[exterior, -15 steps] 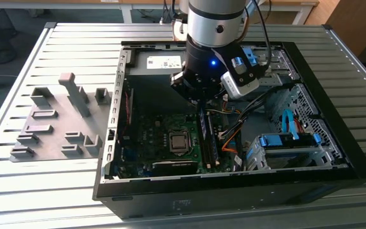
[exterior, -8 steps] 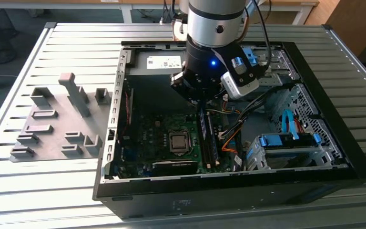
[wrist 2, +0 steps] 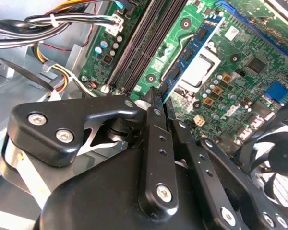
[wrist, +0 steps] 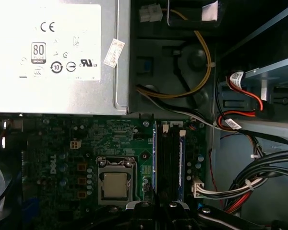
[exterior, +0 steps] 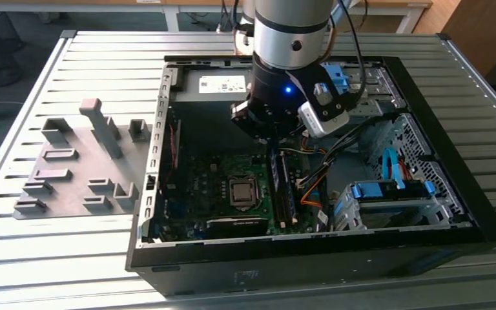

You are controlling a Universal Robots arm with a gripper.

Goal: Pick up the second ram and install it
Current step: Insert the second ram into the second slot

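On a slatted metal table [exterior: 75,258], open computer case [exterior: 454,194], gripper [wrist 2: 156,103] closed above motherboard [wrist: 86,139] slots.

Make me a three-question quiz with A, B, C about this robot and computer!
1. Where is the gripper? A on a grey fixture; B over the motherboard; C outside on the table.
2. What colour is the motherboard? A green; B red; C white.
3. Is the computer case A open; B closed; C upside down?
Answers: B, its tip hangs by the memory slots; A, the board is green around the processor; A, its insides show from above.
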